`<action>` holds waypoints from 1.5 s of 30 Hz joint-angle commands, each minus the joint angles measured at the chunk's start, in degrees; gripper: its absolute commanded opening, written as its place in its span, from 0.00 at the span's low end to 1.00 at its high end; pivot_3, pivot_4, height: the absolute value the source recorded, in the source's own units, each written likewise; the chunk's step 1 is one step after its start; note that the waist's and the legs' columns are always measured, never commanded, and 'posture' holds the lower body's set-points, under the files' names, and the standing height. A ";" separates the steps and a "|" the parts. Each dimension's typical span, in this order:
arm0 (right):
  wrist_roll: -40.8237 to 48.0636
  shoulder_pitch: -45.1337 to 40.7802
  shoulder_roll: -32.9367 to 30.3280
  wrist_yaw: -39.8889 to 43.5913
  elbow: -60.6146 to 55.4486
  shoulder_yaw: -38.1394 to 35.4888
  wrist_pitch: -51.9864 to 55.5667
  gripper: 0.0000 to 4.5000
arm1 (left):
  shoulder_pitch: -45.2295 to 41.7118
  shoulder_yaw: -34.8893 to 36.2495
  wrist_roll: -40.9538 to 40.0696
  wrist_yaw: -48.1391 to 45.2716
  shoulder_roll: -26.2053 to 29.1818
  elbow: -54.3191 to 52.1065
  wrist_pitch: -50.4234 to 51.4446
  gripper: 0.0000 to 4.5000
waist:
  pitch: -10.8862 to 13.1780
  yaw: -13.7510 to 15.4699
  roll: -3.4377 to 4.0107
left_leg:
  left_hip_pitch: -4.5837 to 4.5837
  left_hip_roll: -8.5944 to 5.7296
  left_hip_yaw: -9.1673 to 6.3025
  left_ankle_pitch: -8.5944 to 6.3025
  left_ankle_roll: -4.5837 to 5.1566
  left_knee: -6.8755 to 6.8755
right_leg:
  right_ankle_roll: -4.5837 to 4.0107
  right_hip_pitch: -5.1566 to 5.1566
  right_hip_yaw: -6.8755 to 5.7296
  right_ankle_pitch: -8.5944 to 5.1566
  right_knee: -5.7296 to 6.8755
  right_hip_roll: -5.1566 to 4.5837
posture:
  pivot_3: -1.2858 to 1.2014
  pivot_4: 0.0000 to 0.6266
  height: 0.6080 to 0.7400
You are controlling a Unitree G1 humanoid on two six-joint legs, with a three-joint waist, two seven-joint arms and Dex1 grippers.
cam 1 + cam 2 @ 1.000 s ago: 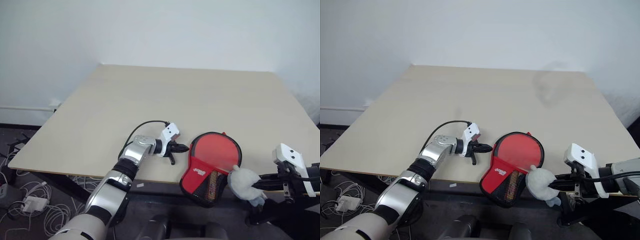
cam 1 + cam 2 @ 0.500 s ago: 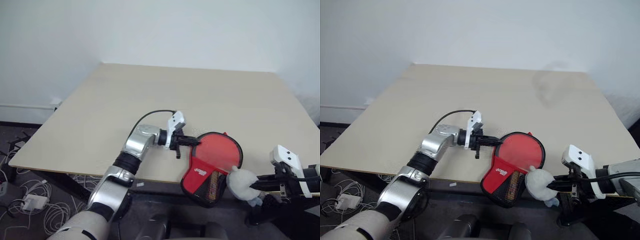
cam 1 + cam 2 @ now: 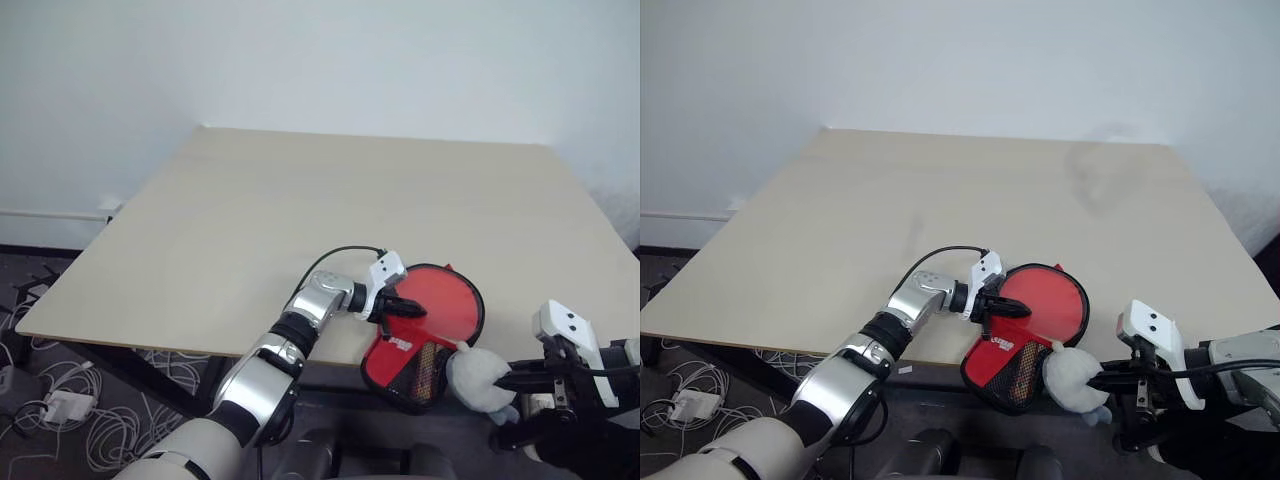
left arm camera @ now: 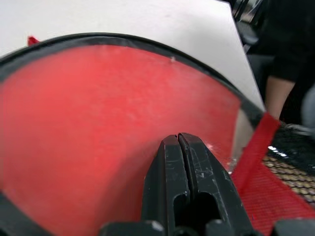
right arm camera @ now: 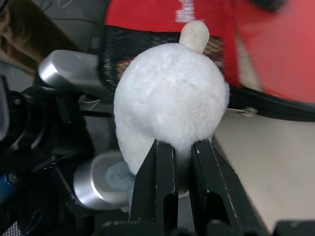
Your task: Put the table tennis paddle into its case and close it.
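Observation:
The case (image 3: 440, 300) lies at the table's front edge, round red part ringed in black, its mesh end with the red patch (image 3: 402, 345) hanging over the edge. Under the mesh a light wooden strip shows, the table tennis paddle's handle (image 4: 290, 169); I cannot tell the paddle's red face from the case's panel. My left gripper (image 3: 418, 309) is shut, its fingertips (image 4: 179, 140) resting on the red round face near its left rim. My right gripper (image 5: 183, 145) is shut on a whitish fuzzy ball (image 3: 478, 375) just off the table's front edge, beside the mesh end.
The beige table (image 3: 300, 200) stretches back to a white wall. Cables and power adapters (image 3: 60, 410) lie on the floor at the left. Past the table's right edge, the left wrist view shows what looks like a person's arm (image 4: 275, 96).
My left gripper has swung to the right, from the bare table beside the case onto its red round part. The right gripper has moved the fuzzy ball slightly toward the front and left.

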 commanded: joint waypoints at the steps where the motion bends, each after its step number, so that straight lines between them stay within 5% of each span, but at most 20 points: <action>1: 1.66 1.04 0.29 0.14 -3.29 -2.37 0.02 0.04 | -1.70 0.20 1.69 -0.14 0.16 1.44 -1.67 0.00 | 0.00 0.02 0.00 | 0.00 0.00 0.00 0.00 0.00 0.00 | 0.00 0.00 0.00 0.00 0.00 0.00 | 0.52 0.00 0.68; 29: 1.39 18.01 1.89 1.06 -18.13 -5.10 -2.84 0.04 | -3.00 1.04 4.09 -1.51 1.06 4.08 -3.23 0.00 | -0.06 0.02 -0.06 | 0.03 0.02 0.00 -0.04 0.06 0.11 | 0.01 0.09 0.00 0.00 0.01 0.00 | 0.52 0.00 0.68; 45: 3.96 18.25 3.24 -2.78 -26.43 0.44 -3.78 0.04 | -4.02 3.09 5.15 4.64 -0.47 5.43 -4.21 0.00 | -0.11 0.02 -0.15 | 0.06 0.02 -0.02 -0.04 0.07 0.14 | 0.01 0.13 -0.01 0.00 0.01 0.00 | 0.52 0.00 0.68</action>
